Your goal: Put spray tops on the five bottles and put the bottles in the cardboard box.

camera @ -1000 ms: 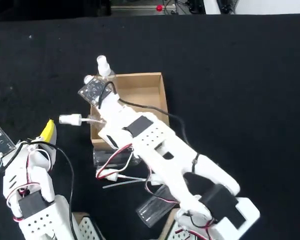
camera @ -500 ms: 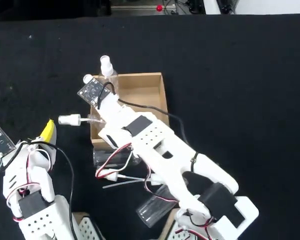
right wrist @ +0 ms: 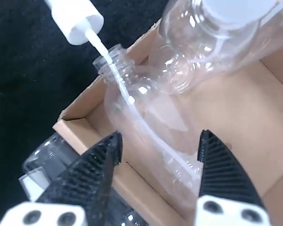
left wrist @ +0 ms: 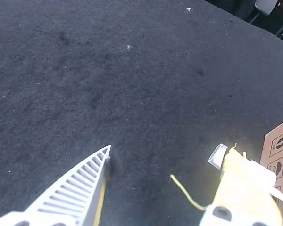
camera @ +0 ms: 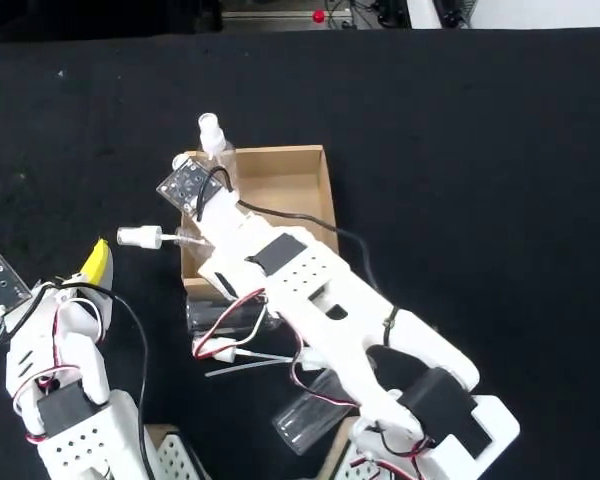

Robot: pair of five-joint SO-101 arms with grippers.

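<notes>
Dips a shade lower with the right arm (camera: pixel 280 270) since a second ago; shifts little else. Holds the right jaws spread wide to either side of a clear bottle (right wrist: pixel 146 108) lying on its side in the box, open neck poking over the 9 o'clock wall, without visibly pinching it. Leaves a spray top (camera: pixel 138 237) just off that neck, at 9 o'clock of the box, thin tube running down into the bottle, head unseated. Stands a capped bottle (camera: pixel 212 135) upright at the 10 o'clock corner, just beside the lying one. Rests a bare bottle (camera: pixel 225 318) on the desk (camera: pixel 480 200) against the box's 6 o'clock wall and a further bottle (camera: pixel 305 420) farther toward 6 o'clock, partly under the arm, with a loose tube (camera: pixel 242 367) between them. Parks the left arm (camera: pixel 65 370) well apart at 8 o'clock of the box, left jaws open over bare desk with nothing between them.
</notes>
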